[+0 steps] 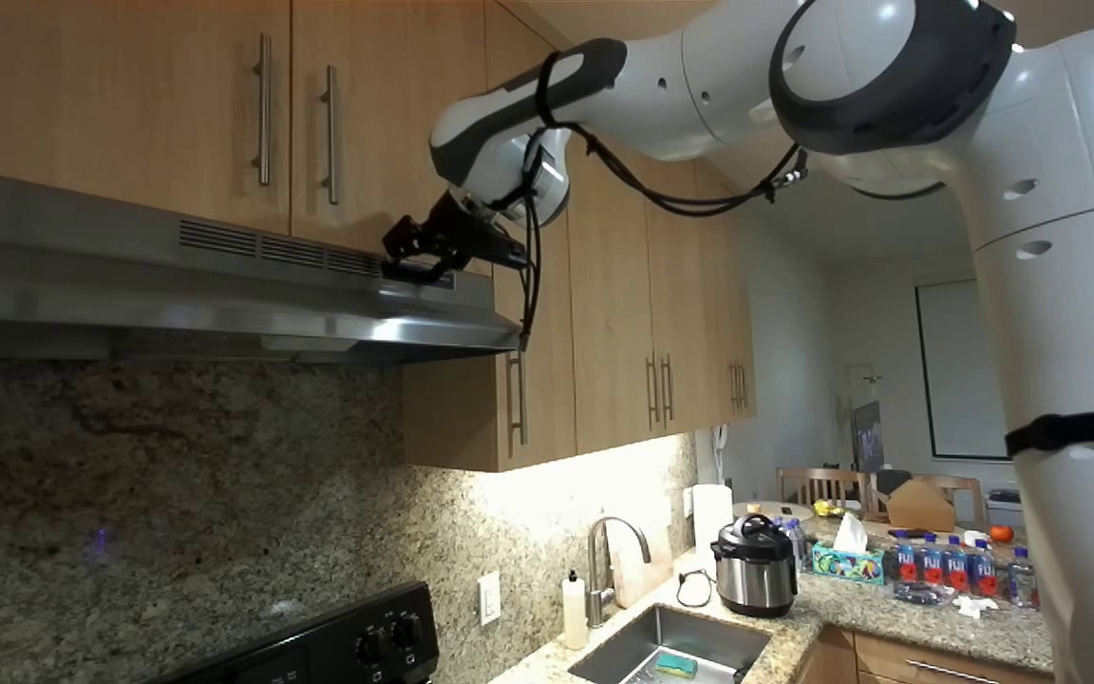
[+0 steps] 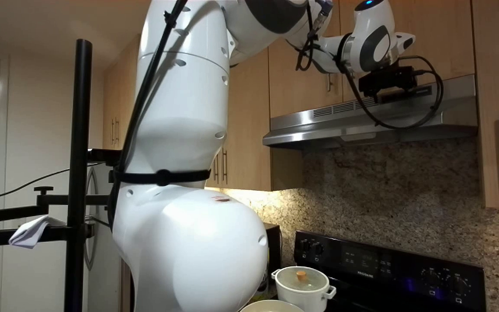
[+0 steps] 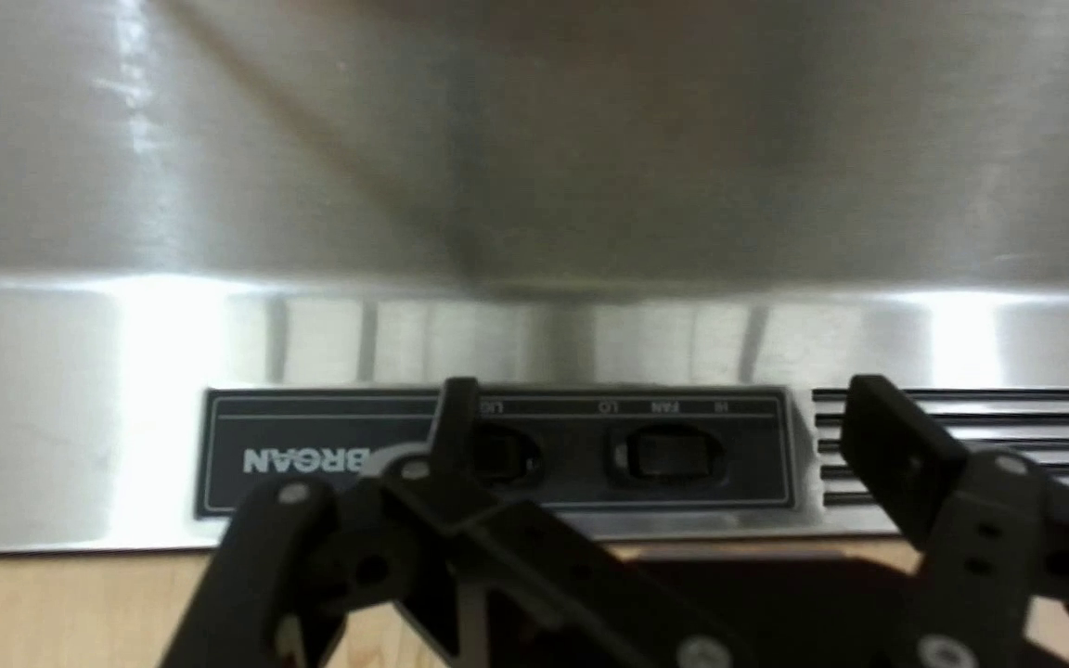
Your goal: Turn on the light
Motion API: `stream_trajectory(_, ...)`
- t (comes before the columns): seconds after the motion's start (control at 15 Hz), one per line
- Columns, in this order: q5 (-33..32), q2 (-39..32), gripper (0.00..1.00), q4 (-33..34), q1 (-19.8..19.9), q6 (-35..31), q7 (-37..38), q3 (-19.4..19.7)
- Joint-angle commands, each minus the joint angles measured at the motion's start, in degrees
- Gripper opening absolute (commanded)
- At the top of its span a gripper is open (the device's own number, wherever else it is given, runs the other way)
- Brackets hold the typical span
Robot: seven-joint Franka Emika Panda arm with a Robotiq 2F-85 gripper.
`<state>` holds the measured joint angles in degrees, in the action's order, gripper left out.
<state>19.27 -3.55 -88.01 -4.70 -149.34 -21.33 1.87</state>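
In the wrist view the hood's black control panel [image 3: 572,493] appears upside down, marked BROAN. Its light switch [image 3: 502,455] is partly covered by my left-hand finger [image 3: 454,427], which also hides part of the label. Whether that finger touches the switch, I cannot tell. My gripper [image 3: 667,422] is open, its fingers wide apart with nothing held between them. The right-hand finger lies over the vent slots. In an exterior view the gripper [image 1: 399,255] is at the hood's front face. A pale lamp cover [image 1: 308,343] under the hood looks unlit.
The fan switch [image 3: 674,455] sits between the two fingers in the wrist view. Vent slots [image 3: 1045,419] lie right of the panel. Wooden cabinets [image 1: 386,114] rise just above the steel hood [image 1: 177,299]. A cable [image 2: 409,126] loops from the wrist in front of the hood.
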Motion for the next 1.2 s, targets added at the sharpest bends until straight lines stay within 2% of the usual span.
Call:
stream_trajectory(0.0, 3.49, -0.93, 1.00, 1.41, 0.42, 1.05, -4.61, -0.26)
stream_trajectory(0.33, 5.78, -1.27, 1.00, 1.69, 0.49, 1.63, -7.18, -0.17)
stream_trajectory(1.13, 4.27, -2.24, 1.00, 3.86, 0.00, 4.46, -7.61, 0.05)
